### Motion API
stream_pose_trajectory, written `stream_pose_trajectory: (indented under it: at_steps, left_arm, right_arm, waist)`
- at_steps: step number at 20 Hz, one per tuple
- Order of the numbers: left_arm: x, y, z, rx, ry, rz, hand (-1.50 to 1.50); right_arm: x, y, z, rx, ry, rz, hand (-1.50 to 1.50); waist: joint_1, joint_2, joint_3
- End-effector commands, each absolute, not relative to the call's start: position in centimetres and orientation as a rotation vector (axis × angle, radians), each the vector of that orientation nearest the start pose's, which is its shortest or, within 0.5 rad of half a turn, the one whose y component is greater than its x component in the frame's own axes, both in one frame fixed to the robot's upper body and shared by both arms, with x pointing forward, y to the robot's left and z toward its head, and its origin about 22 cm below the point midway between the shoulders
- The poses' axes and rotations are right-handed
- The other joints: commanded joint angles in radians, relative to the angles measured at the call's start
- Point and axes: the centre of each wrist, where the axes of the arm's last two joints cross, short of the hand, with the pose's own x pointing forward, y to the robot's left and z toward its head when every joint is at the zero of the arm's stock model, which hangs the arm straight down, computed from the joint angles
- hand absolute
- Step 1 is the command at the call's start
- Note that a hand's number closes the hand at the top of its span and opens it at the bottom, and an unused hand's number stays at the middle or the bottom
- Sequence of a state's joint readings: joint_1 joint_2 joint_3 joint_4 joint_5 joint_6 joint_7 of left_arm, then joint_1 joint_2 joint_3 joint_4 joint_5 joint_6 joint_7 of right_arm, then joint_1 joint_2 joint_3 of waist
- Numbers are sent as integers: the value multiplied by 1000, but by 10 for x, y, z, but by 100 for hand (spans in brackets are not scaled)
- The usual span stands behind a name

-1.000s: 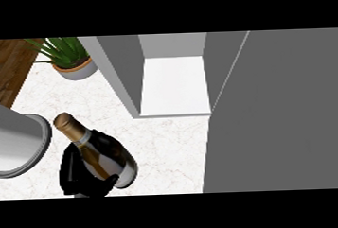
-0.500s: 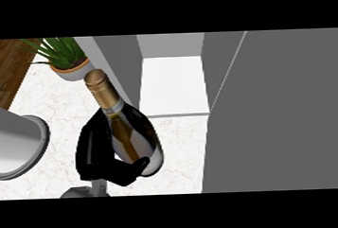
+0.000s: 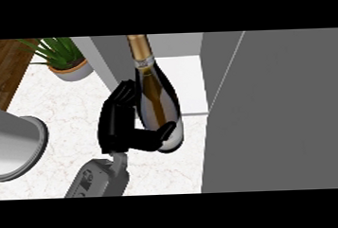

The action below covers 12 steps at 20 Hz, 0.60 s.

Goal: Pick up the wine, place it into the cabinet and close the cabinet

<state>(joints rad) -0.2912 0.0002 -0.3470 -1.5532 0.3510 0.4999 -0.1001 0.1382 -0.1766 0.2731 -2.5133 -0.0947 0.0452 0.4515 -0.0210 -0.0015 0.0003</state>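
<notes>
Left robot hand (image 3: pixel 123 129) is clamped on the wine bottle (image 3: pixel 156 95): fingers along its left side, thumb curled across its lower front, neck toward the cabinet (image 3: pixel 188 82).

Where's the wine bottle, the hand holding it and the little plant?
wine bottle (image 3: pixel 157 102): head view, on its belly.
left hand (image 3: pixel 116 125): head view, on the hand's black back.
potted plant (image 3: pixel 54 49): head view, on its green leaves.

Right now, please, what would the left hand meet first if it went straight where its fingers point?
Probably the grey cabinet's left side wall, just beyond the black left hand; depth unclear.
</notes>
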Motion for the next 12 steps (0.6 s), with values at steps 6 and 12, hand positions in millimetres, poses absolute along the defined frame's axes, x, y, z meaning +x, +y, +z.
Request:
stream_pose_trajectory:
  at_steps: [6, 12]
  left_arm:
    - [306, 90, 37, -115, -1716, 223, 150]
    - [305, 87, 13, -87, -1674, 204, 150]
  right_arm:
    - [103, -217, 204, 351, -1940, 323, -150]
    - [93, -212, 204, 358, -1915, 293, -150]
  waist:
    - [-5, 4, 0]
    - [-1, 1, -1]
